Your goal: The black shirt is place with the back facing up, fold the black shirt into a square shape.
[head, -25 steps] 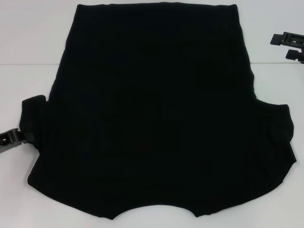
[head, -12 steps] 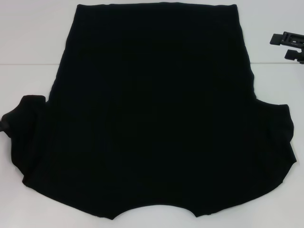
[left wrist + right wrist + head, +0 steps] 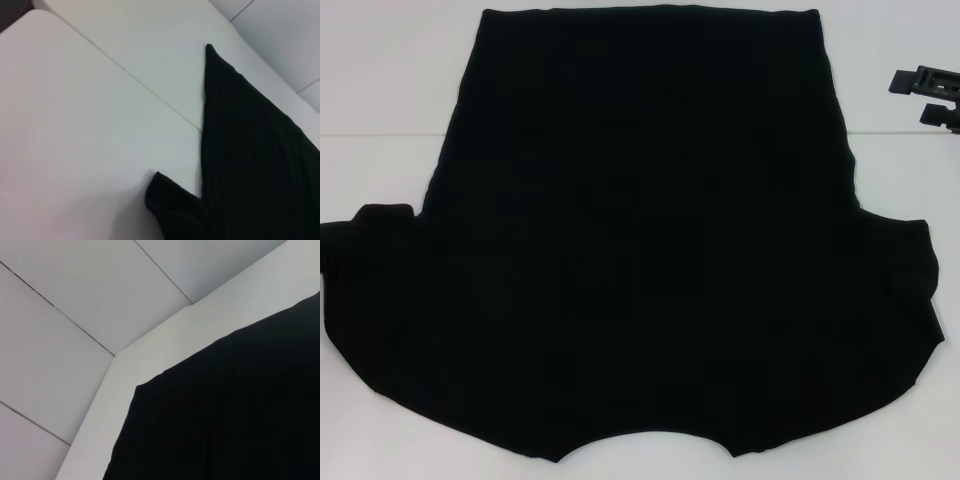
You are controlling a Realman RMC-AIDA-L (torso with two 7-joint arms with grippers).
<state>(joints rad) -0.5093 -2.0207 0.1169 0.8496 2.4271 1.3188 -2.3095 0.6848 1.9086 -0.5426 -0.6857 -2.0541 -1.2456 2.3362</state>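
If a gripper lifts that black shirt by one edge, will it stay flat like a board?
Probably not. The black shirt lies limp on the table, and its sleeve edges ripple, so it would likely droop and fold. It looks thin, so probably light. Pushed, it would likely bunch rather than slide whole.

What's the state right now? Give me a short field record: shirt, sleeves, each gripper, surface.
shirt: black shirt spread flat, neckline at the near edge, hem at the far edge
left sleeve: spread outward to the head view's left edge
right sleeve: folded in, slightly rumpled
left gripper: not in view
right gripper: at the far right, off the shirt, holding nothing visible
surface: white table
fold progress: right sleeve folded in
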